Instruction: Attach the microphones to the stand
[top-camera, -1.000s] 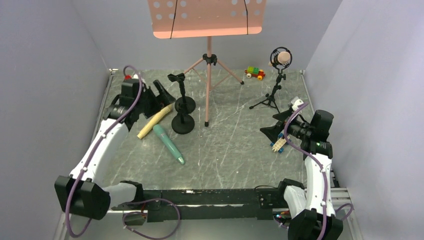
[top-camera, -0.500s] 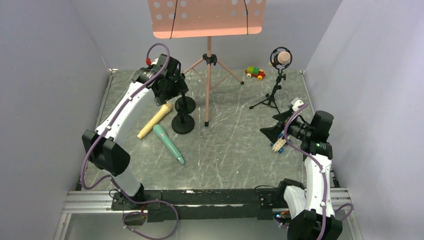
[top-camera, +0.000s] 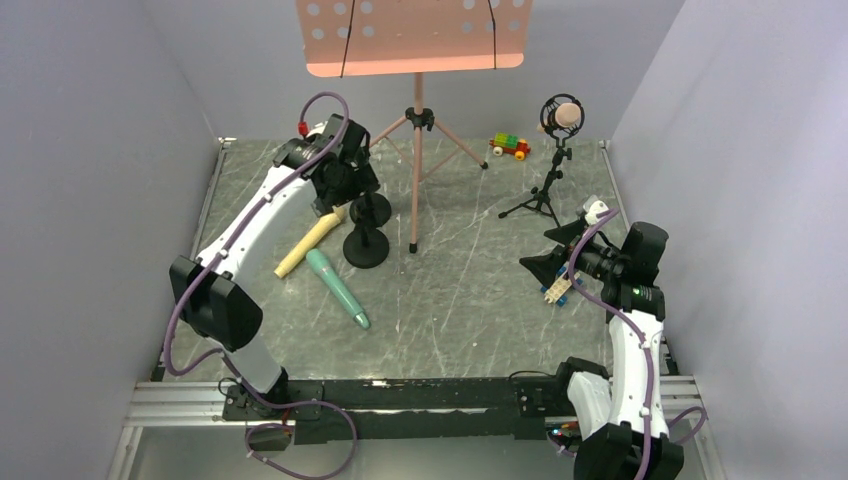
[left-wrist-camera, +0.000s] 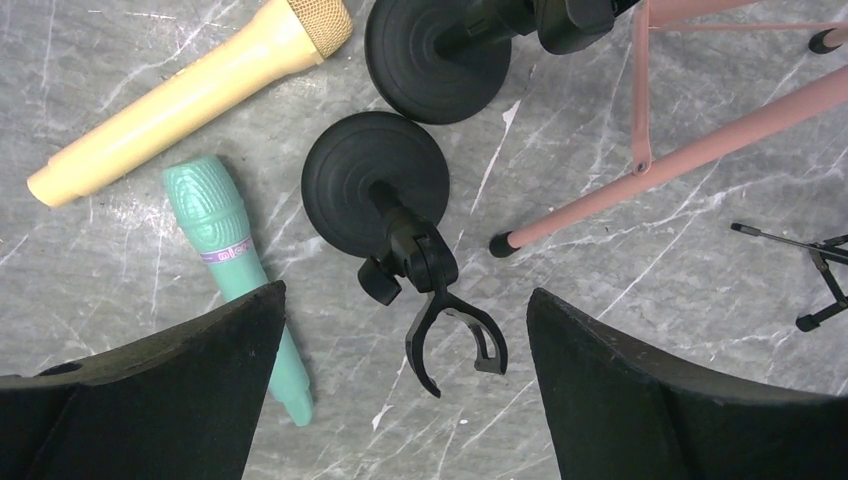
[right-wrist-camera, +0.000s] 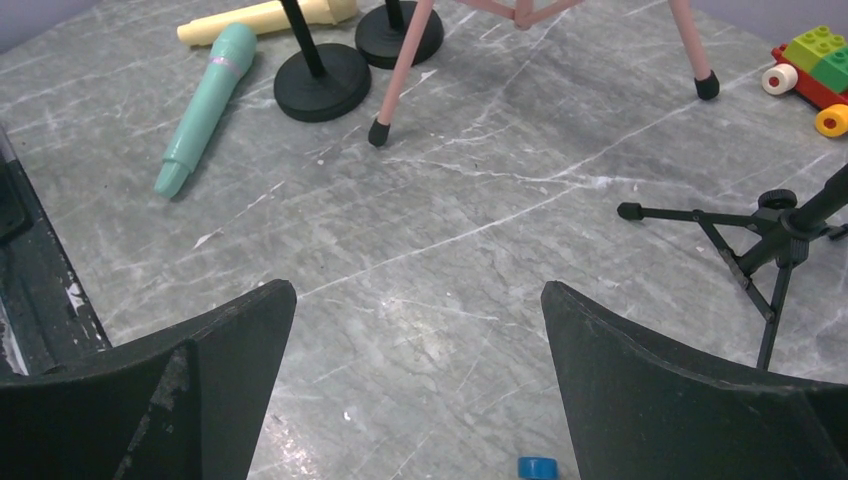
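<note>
A pale yellow microphone (top-camera: 310, 240) (left-wrist-camera: 190, 95) and a teal green microphone (top-camera: 337, 287) (left-wrist-camera: 225, 250) lie on the table. Two black round-base stands (top-camera: 366, 245) are just right of them. My left gripper (top-camera: 350, 183) (left-wrist-camera: 405, 295) hangs open above these stands, looking down on the empty clip (left-wrist-camera: 455, 335) of the nearer one, which sits between its fingers without touching them. A salmon pink microphone (top-camera: 563, 117) sits in the ring of a black tripod stand (top-camera: 545, 195). At the right, my right gripper (top-camera: 555, 252) (right-wrist-camera: 418, 290) is open and empty, well above the table.
A pink music stand (top-camera: 417, 170) rises at the back centre, one foot (left-wrist-camera: 503, 243) close to the black stands. A coloured brick car (top-camera: 509, 146) is at the back right. A small brick toy (top-camera: 556, 290) lies under my right gripper. Walls close in on both sides.
My left arm turned its gripper and shifted it only slightly, over the two black stands. Its jaws stay wide. The right arm has not moved.
</note>
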